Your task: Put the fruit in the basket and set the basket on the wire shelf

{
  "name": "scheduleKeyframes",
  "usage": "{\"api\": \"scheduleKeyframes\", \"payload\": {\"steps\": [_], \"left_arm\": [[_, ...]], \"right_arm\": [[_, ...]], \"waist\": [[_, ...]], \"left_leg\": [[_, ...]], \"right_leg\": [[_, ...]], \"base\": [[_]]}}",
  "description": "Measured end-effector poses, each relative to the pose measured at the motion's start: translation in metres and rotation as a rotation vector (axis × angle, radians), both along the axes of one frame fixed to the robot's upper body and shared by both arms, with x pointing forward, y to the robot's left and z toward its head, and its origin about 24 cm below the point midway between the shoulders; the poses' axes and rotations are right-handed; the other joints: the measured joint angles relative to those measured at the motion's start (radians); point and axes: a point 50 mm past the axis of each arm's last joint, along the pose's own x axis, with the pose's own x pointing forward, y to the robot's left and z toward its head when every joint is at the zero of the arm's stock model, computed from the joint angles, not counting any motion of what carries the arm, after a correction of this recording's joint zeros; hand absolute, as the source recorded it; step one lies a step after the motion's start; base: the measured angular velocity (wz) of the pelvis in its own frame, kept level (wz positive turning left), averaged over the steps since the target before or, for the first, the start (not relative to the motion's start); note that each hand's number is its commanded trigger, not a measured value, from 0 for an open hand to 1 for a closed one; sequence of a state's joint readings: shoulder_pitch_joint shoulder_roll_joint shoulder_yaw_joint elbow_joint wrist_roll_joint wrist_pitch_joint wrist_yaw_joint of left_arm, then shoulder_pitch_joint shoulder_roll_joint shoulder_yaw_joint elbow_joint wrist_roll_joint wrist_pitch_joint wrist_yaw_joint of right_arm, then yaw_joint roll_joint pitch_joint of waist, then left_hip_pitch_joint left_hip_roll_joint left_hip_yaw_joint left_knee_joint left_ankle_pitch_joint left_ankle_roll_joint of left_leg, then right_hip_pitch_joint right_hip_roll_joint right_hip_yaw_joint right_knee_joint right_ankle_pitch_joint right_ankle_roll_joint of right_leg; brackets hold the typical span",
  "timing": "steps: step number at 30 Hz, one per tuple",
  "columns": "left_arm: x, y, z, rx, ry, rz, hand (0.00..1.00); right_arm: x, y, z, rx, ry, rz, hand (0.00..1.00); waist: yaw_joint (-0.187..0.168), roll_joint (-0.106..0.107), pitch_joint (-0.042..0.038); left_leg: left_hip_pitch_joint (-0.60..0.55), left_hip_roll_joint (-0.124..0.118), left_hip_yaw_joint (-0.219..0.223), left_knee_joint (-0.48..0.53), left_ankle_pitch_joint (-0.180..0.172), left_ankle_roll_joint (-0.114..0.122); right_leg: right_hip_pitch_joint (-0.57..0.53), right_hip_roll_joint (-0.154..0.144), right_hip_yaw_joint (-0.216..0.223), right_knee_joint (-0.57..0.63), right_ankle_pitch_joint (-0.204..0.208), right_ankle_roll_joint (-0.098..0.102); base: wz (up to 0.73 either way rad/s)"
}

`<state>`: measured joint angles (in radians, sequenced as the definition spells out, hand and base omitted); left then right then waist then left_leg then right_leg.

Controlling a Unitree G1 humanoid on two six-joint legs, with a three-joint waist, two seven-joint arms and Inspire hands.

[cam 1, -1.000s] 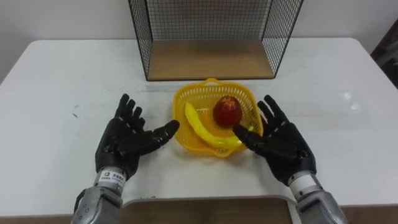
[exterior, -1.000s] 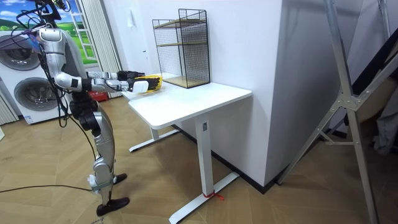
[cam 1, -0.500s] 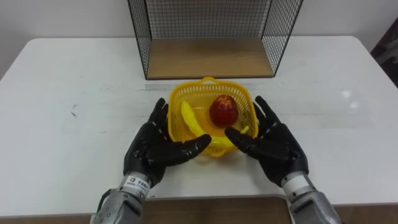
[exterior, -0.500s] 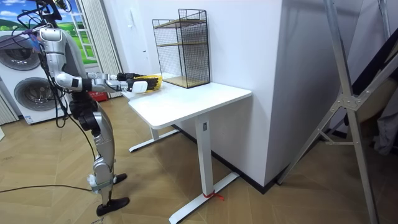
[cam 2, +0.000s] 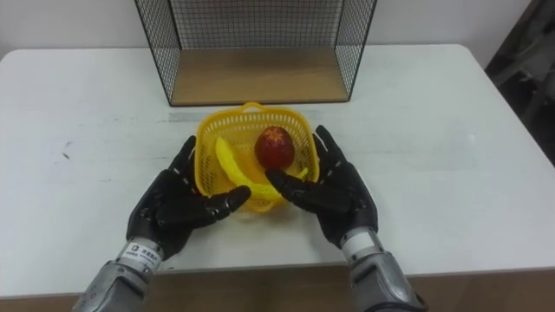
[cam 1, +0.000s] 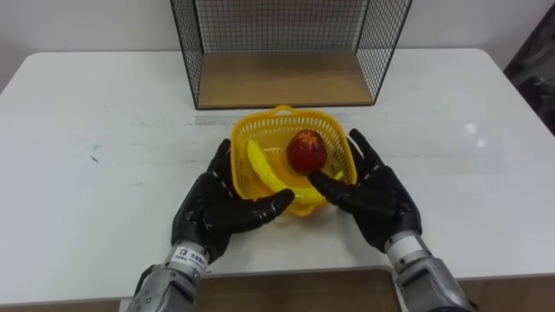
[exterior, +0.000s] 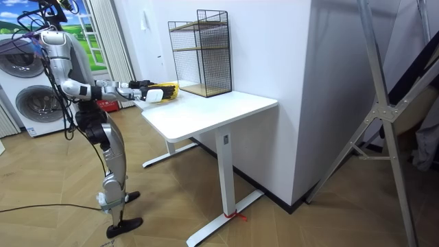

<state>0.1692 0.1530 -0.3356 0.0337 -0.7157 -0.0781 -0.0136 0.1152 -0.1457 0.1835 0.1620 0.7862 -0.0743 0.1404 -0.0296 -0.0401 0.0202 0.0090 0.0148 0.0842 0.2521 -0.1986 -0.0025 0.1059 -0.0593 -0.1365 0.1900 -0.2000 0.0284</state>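
Note:
A yellow plastic basket (cam 1: 279, 115) sits on the white table (cam 1: 104, 156) just in front of the wire shelf (cam 1: 282, 52). Inside it lie a red apple (cam 1: 306, 149) and a yellow banana (cam 1: 264, 169). My left hand (cam 1: 217, 212) lies against the basket's left side with straight fingers, thumb reaching across its front. On the opposite side my right hand (cam 1: 373, 195) presses in the same way, also open, thumb at the front rim. In the room view I stand at the table's end with both arms stretched out to the basket (exterior: 167, 90).
The wire shelf has black mesh walls and a wooden bottom board (cam 1: 277, 80), open toward me. In the room view it is a three-level rack (exterior: 200, 51) against the wall. Washing machines (exterior: 27, 96) stand behind me.
My left hand has moved right from the bare table to the basket's left side. The right hand has closed in on the right side. The view has shifted slightly.

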Motion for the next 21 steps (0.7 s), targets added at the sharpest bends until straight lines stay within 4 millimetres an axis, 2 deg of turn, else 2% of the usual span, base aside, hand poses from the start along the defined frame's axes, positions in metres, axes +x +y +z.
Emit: {"api": "scheduleKeyframes", "payload": {"steps": [11,21], "left_arm": [[0.0,-0.001,0.0,0.003,-0.008,0.002,0.0],[0.008,0.002,0.007,0.006,-0.044,0.014,0.0]], "right_arm": [[0.003,0.003,0.002,-0.052,-0.002,-0.001,0.0],[0.007,0.01,0.011,-0.094,-0.064,0.032,0.0]], "waist": [[0.004,-0.003,0.0007],[0.008,0.006,-0.0005]], "left_leg": [[-0.004,0.002,0.001,0.007,0.0,0.0],[-0.018,0.004,0.0,0.02,0.0,0.0]], "right_leg": [[-0.005,0.0,-0.003,0.007,0.0,0.0],[-0.015,0.002,-0.002,0.015,0.001,-0.001]], "base": [[0.0],[0.0]]}}
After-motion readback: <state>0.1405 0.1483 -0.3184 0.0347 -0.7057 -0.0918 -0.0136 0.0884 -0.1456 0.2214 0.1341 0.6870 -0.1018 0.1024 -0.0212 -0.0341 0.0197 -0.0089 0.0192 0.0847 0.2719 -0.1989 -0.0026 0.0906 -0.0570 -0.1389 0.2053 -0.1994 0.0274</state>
